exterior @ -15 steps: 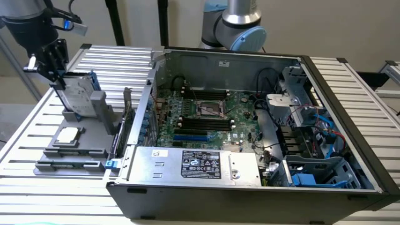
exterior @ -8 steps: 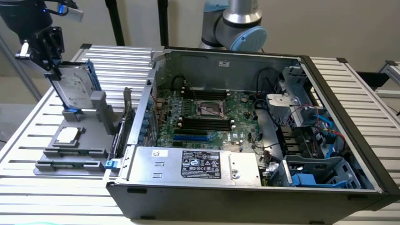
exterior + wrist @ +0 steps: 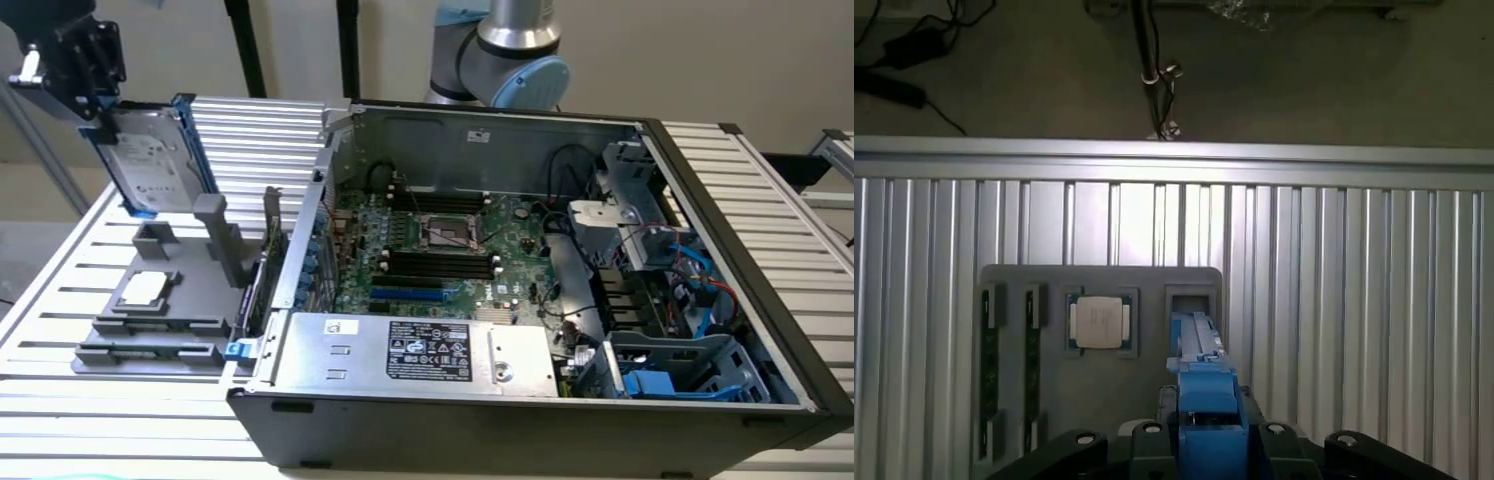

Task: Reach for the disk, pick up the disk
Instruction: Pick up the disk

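**A:** Nearest us runs the slatted metal table (image 3: 120, 440). Its near edge comes right up to us, and it carries everything else.

**B:** Agreed. Next in size we have the open computer case (image 3: 534, 430), towards the exterior view's right. Its motherboard (image 3: 441, 245) sits in the middle, and a grey metal box (image 3: 420, 352) with a black-and-white label sits at the near end.

**A:** Beyond the case's far wall we see part of the robot arm (image 3: 514, 45).

**B:** Just beside the case, on the exterior view's left, we find a flat grey parts holder (image 3: 134, 345) lying on the table.

**A:** Then the disk (image 3: 150, 165). We see it held up in the air over the far end of that holder. It is upright with a slight tilt, its blue bracket runs along the edge, and its white label faces us.

**B:** And the jaws are clamped on its upper end. From the wrist we look down along the blue bracket pinched between them, towards an open slot (image 3: 1192, 300) in the holder.

**A:** Smallest of all, we have the square silver processor chip (image 3: 1100, 322). It lies in its own pocket of the holder, just beside that slot and apart from the disk.
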### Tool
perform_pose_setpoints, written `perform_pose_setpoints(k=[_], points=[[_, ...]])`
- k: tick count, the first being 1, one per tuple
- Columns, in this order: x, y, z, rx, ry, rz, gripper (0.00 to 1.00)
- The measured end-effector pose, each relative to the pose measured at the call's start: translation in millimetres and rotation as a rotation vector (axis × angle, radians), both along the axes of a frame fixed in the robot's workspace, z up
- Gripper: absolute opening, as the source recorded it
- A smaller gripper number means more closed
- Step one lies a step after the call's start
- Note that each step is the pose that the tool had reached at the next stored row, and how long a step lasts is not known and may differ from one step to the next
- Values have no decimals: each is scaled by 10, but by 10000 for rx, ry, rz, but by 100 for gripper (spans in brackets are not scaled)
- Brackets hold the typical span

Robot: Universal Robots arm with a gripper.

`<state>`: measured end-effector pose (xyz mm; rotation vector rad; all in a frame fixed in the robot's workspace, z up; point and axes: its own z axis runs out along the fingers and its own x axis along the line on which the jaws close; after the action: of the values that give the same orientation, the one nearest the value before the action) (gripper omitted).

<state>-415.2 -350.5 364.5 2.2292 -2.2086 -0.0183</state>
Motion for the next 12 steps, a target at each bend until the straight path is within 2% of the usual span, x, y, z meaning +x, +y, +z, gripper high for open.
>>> perform_pose_setpoints(k=[8,12], points=[[23,14,362,-1,-10,-74,33],[161,8,548,-2,-10,-74,33]])
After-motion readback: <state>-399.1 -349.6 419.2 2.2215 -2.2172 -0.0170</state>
